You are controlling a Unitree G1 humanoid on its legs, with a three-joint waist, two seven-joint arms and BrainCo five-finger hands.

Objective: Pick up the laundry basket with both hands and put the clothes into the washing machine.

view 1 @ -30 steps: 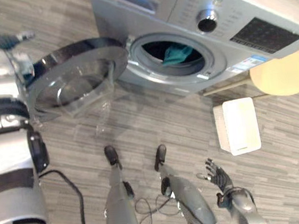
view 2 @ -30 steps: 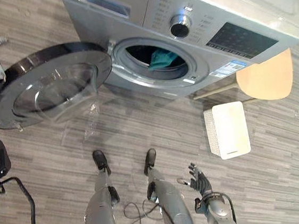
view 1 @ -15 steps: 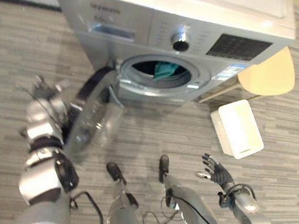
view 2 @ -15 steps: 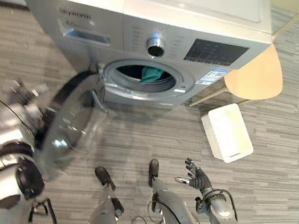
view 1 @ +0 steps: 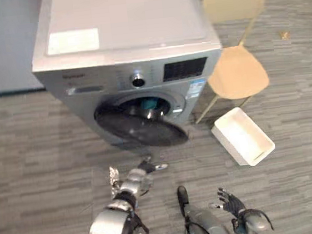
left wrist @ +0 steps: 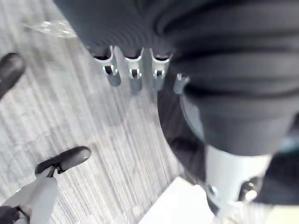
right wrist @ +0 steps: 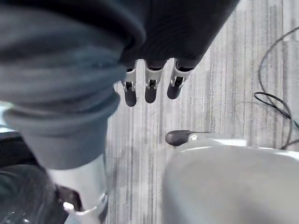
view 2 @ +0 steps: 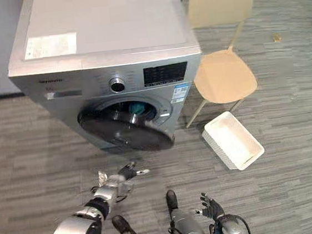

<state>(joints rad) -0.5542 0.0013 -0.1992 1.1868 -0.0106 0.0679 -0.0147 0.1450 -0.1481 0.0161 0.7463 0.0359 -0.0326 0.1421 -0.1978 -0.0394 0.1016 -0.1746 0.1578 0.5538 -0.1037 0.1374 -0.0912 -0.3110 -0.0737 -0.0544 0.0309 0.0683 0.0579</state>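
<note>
1. My left hand (view 1: 136, 180) reaches forward low over the grey plank floor (view 1: 38, 163), in front of the washing machine (view 1: 119, 37). Its fingers (left wrist: 134, 77) are straight and loose, holding nothing.
2. In the head views that hand sits just below the lower edge of the machine's round door (view 1: 140, 127), with a strip of floor showing between them.
3. My right hand (view 1: 232, 203) hangs low at my right side, well apart from the machine. Its fingers (right wrist: 150, 91) are spread and relaxed, and nothing is in its grasp.
4. The door stands partly ajar, tilted forward across the drum opening. Its dark glass faces me.
5. Above the door's top edge, a teal cloth (view 1: 148, 103) shows inside the drum.
6. The white laundry basket (view 1: 230, 145) rests on the floor to the right of the machine, with its open top facing up. It lies well apart from both of my hands.
7. The basket sits just beside the legs of a pale wooden chair (view 1: 238, 75), which stands next to the machine's right side.
</note>
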